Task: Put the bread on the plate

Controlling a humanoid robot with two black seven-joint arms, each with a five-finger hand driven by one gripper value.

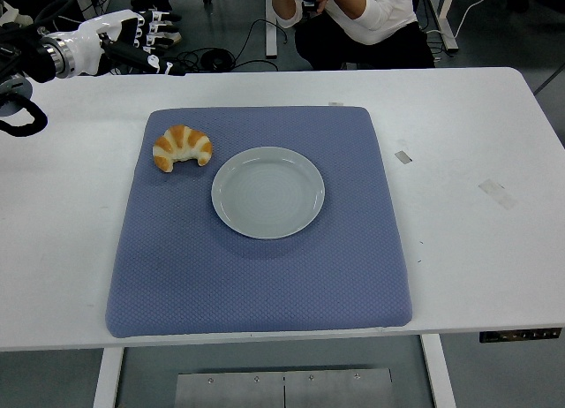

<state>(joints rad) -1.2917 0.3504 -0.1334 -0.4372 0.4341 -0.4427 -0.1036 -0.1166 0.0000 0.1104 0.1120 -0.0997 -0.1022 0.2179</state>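
The golden crescent-shaped bread (182,147) lies crosswise on the blue mat (265,275), horns toward the near edge, left of the round grey plate (267,192); the left hand (132,41), fingers spread and empty, hovers at the counter's (477,240) far-left edge.

a blue quilted mat (265,275) is spread over a white table (477,249). a crouching person (357,19) is seen beyond the far edge, cables (221,59) strewn on the floor.
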